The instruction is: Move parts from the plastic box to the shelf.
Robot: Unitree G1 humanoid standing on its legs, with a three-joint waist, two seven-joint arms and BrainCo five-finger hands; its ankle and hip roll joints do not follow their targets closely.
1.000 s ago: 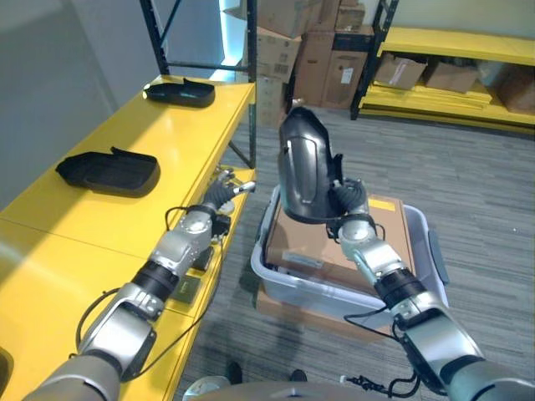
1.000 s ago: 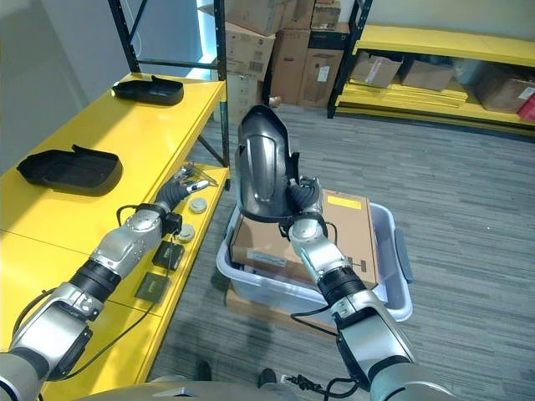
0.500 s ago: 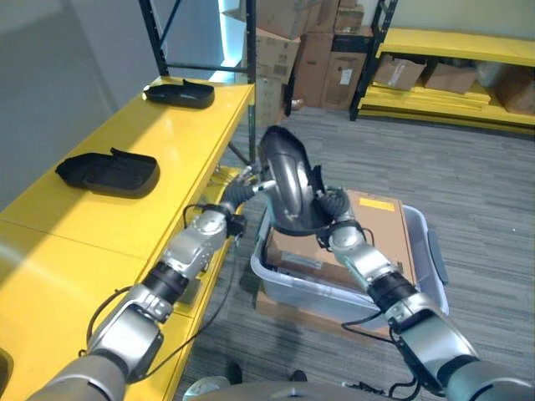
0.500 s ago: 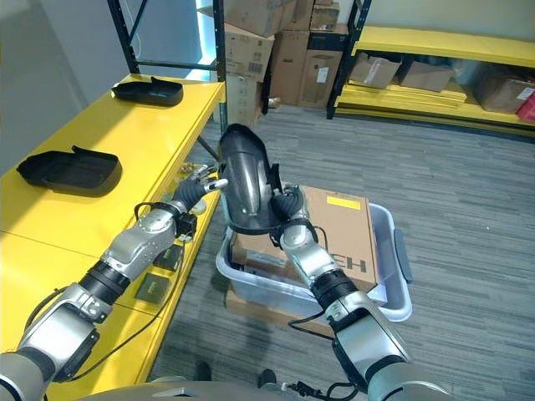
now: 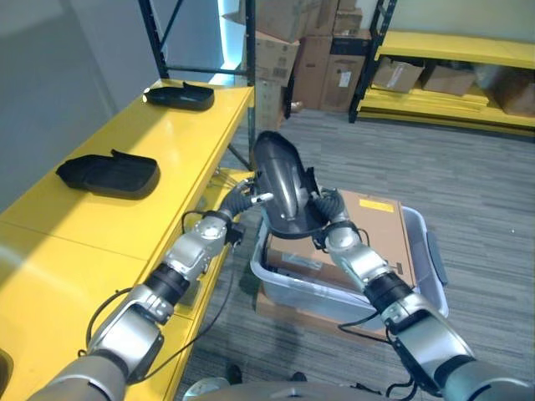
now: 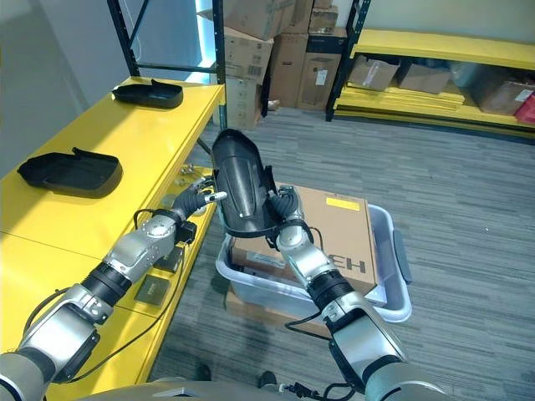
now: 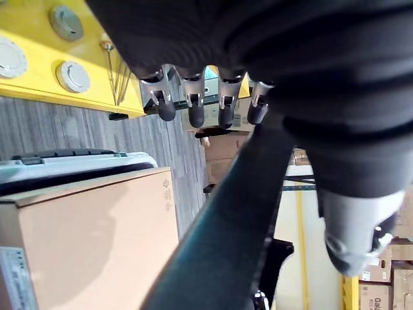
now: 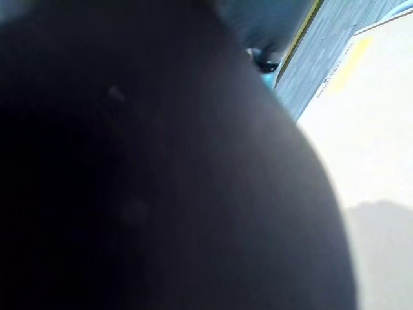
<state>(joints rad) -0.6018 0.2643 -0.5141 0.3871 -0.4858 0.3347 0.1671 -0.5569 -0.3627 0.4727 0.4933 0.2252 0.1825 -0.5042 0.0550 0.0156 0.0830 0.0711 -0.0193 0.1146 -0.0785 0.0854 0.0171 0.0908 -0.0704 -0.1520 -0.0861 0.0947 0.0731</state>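
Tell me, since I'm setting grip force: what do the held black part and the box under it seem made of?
The black part looks like moulded plastic, smooth with a soft sheen along its curve. The plastic box looks like translucent grey-white plastic, since the cardboard carton inside shows faintly through its wall.

Both hands held up together: left hand (image 5: 242, 203) open-fingered, right hand (image 5: 328, 219) gripping.

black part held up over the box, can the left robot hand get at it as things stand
Probably yes. The left robot hand is open right beside the black part, fingertips at its edge with nothing between them. The right robot hand holds the part from behind, above the plastic box.
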